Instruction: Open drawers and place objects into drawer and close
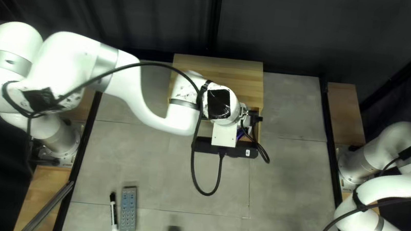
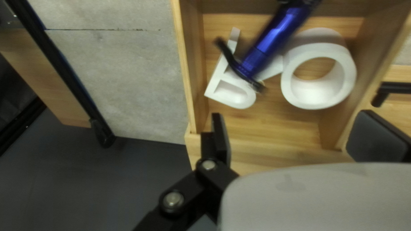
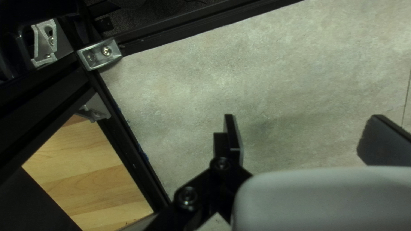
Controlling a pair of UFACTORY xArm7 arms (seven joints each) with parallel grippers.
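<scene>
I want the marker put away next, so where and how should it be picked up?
I'd take the marker around the middle of its barrel, from straight above, closing across its two long sides. It lies flat on the table, slim and straight. The remote lies close alongside, leaving only a narrow gap, so come down carefully on that side.

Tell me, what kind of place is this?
It's probably a robot lab. My big white left arm and right arm stand at a table, and a dark curtain hangs behind it, a bit like a little stage.
</scene>
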